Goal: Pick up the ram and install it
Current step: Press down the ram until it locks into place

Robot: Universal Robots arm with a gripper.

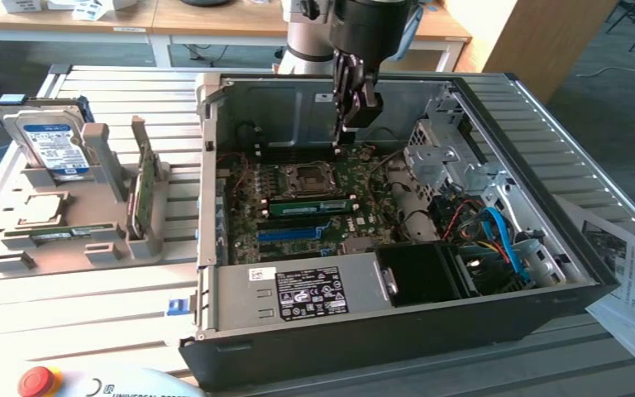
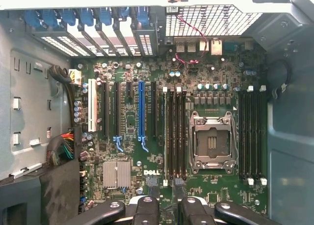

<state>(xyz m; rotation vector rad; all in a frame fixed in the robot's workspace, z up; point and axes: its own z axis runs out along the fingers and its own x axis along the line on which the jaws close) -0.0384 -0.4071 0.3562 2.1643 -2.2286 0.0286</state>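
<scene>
Green and thin, the ram (image 1: 308, 207) stands on edge in a slot of the motherboard (image 1: 249, 207), just beside the processor socket (image 1: 308, 175). This is inside the open computer case (image 1: 406, 331) on the slatted desk (image 1: 97, 289). The claw (image 1: 346, 139) hangs above the board's far edge, apart from the ram. In the wrist view, the claw (image 2: 165, 193) has its fingers (image 2: 147, 208) spread, pinching nothing, with the board showing between them.

Black pincer (image 2: 165, 188) on a silver-grey arm (image 1: 308, 33)

Matte black linkage bars flank the pincer, and look, each one is capped with a round silver pivot pin; above it there's a dark wrist block, then pale grey tubing with a blue-grey joint cap.
</scene>
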